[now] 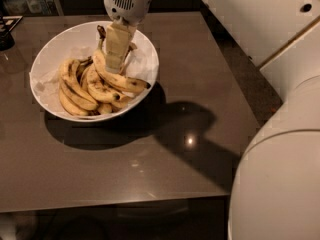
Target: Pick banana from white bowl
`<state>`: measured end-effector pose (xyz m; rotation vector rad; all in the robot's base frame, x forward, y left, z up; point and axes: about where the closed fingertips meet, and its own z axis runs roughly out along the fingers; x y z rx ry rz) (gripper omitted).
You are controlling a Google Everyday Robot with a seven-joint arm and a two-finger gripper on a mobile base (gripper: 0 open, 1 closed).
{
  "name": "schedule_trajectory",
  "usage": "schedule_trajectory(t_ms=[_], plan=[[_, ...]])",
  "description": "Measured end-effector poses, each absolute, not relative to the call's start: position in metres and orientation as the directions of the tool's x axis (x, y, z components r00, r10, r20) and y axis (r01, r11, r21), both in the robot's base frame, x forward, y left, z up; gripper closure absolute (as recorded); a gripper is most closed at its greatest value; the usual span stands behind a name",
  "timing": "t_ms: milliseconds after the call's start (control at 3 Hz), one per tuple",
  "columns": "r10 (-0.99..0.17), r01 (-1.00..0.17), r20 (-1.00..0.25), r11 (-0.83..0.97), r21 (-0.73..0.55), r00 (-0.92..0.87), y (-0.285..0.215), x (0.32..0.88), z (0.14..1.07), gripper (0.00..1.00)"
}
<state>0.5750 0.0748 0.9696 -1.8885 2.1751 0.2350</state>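
White bowl on your brown table holds a heap of speckled yellow bananas — the long banana lies topmost, toward the right rim. Your gripper reaches down over its stem end — you cannot tell whether it grips.

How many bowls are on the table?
1: the white bowl, on the far-left part of the table; the gripper hangs inside it, over the banana.
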Motion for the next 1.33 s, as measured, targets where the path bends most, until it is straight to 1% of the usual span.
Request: schedule_trajectory(t_ms=[333, 1333], plan=[[-0.944, -0.992, -0.31, 0.124, -0.005, -0.117, 0.084, 0.577, 0.962, 0.27], [-0.922, -0.981, -0.341, 0.15, 0.126, -0.185, 0.093, 0.588, 0.934, 0.3]])
